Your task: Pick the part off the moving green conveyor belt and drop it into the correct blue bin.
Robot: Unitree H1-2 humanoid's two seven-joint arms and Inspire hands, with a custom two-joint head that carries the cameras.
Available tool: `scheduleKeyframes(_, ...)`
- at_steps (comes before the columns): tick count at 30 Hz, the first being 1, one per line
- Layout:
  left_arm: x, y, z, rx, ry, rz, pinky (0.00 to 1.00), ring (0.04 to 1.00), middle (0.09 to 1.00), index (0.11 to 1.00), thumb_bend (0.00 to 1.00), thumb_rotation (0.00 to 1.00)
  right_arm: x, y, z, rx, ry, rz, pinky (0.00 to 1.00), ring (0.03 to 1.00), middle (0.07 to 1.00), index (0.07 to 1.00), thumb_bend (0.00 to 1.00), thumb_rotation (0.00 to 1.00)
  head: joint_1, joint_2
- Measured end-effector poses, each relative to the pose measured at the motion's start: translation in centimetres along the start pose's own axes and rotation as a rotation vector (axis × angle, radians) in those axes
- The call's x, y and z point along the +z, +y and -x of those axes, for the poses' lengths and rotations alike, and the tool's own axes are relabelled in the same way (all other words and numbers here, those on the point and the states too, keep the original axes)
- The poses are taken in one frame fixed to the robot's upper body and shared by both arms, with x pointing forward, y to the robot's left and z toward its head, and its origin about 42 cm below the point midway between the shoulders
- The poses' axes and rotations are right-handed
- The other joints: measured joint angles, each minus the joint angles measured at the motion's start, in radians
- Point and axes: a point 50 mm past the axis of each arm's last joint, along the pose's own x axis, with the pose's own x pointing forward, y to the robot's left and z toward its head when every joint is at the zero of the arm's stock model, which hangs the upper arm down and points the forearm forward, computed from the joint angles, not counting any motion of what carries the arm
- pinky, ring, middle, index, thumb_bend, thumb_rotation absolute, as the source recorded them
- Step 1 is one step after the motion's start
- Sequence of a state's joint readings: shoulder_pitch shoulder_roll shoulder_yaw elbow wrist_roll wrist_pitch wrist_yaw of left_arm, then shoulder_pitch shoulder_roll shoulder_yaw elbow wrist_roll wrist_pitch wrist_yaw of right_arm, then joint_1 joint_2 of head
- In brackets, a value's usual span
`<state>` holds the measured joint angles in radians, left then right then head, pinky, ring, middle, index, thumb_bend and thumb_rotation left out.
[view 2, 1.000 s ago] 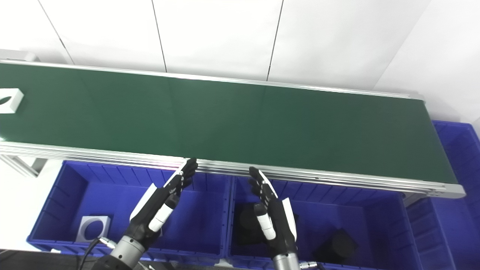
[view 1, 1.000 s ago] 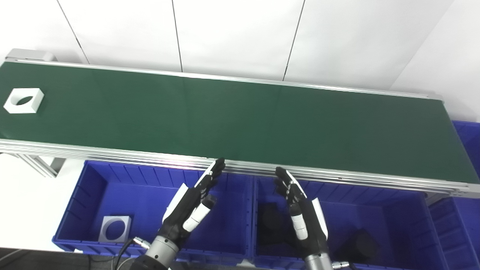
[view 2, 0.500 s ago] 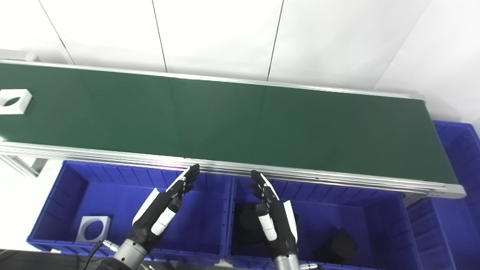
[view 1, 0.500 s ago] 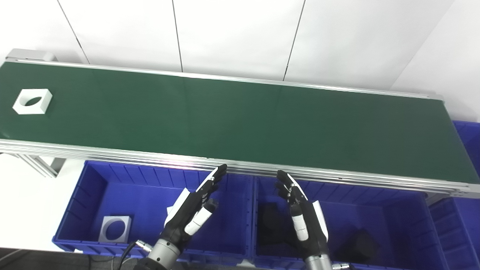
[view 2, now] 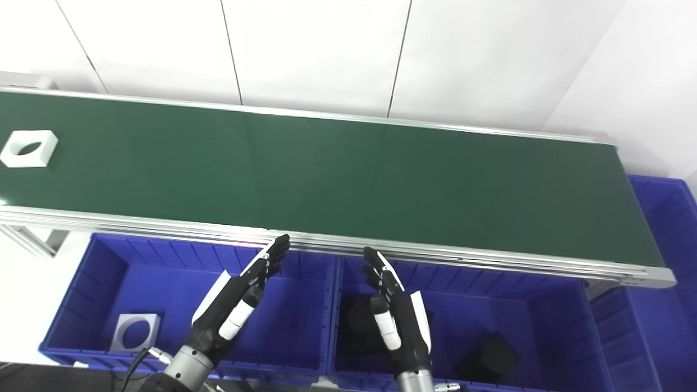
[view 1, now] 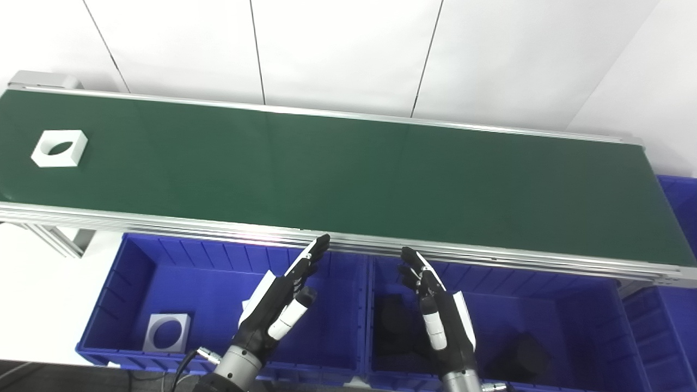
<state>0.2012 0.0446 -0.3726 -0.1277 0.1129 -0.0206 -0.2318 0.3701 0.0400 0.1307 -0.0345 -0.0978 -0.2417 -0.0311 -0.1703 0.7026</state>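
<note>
A white square part with a round hole (view 1: 59,148) lies on the green conveyor belt (view 1: 348,163) near its far left end; it also shows in the right eye view (view 2: 29,148). My left hand (view 1: 280,302) is open and empty over the left blue bin (view 1: 125,272), below the belt's near rail. My right hand (view 1: 438,318) is open and empty over the middle blue bin (view 1: 572,305). Both hands are far from the part.
A white square part with a hole (view 1: 167,332) lies in the left bin. Two black parts (view 1: 396,322) (view 1: 518,354) lie in the middle bin. Another blue bin (view 1: 678,218) stands at the right. The belt's metal rail (view 1: 163,220) runs along the near side.
The white part has moved to the right along the belt. Both hands have sunk slightly, then held nearly still.
</note>
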Motion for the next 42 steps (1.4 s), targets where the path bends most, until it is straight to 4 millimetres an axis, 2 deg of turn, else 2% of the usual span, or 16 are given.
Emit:
scheduleKeyframes(26,0.1,0.0,0.0,0.001,-0.011,-0.004,1.00,0.994,0.978,0.968,0.81,1.00,0.0,0.2,0.0,0.001,-0.002,0.002,0.87,0.880,0.911,0.897,0.91,1.00,-0.008,-0.011)
scheduleKeyframes(30,-0.1,0.0,0.0,0.001,-0.007,-0.004,1.00,0.999,0.981,0.970,0.81,1.00,-0.1,0.2,0.0,0.001,0.001,-0.002,0.87,0.888,0.916,0.902,0.91,1.00,0.011,-0.031)
scheduleKeyframes(31,-0.2,0.0,0.0,0.000,-0.004,-0.003,1.00,1.000,0.982,0.970,0.81,1.00,-0.2,0.2,0.0,0.000,0.003,-0.004,0.88,0.889,0.916,0.903,0.91,1.00,0.035,-0.056)
scheduleKeyframes(33,-0.5,-0.1,0.0,-0.002,0.007,0.000,1.00,1.000,0.978,0.967,0.78,1.00,-0.7,0.2,0.2,0.001,0.010,-0.005,0.88,0.892,0.916,0.904,0.91,1.00,0.054,-0.078)
scheduleKeyframes(39,-1.7,-0.6,-0.1,-0.006,0.005,-0.005,0.99,0.991,0.975,0.961,0.78,1.00,-1.9,-0.3,0.2,0.003,0.014,0.001,0.88,0.885,0.918,0.908,0.91,1.00,0.067,-0.107)
scheduleKeyframes(42,-1.9,-0.9,-0.5,0.002,0.007,0.002,1.00,0.994,0.974,0.960,0.77,1.00,-2.4,-0.6,0.3,0.004,0.014,0.009,0.89,0.893,0.921,0.907,0.91,1.00,0.081,-0.140)
